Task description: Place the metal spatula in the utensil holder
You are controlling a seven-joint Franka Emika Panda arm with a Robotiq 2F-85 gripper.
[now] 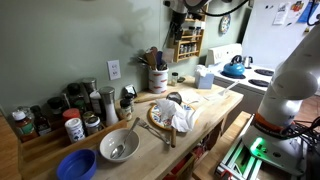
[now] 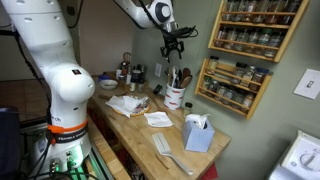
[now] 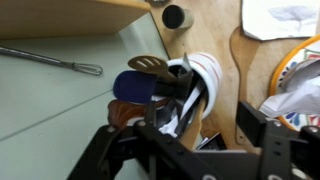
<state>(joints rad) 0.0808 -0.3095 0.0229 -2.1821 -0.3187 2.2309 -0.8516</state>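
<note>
The pincer [image 2: 172,49] hangs released. In the wrist view its fingers [image 3: 106,150] stand wide apart, with nothing between them and touching nothing. Straight below it sits the holder [image 3: 206,76], crowded with handles, a brown slotted turner [image 3: 148,63] and a dark blue spoon [image 3: 138,86] uppermost. I cannot pick the spatula out of that bunch, so I cannot say it is in.

Off to one side of the holder and apart from it, the wrist view shows a thin metal rod [image 3: 55,60] with a looped end against a grey-green surface. That is not the spatula. Well away from the pincer, beside the tissue box [image 2: 198,134], a pale long utensil [image 2: 170,153] lies flat on the counter [image 2: 135,130].

My judgement is that either the drop is done and the arm need only back away, or the pick has not begun. An open, empty pincer over the holder fits both.
</note>
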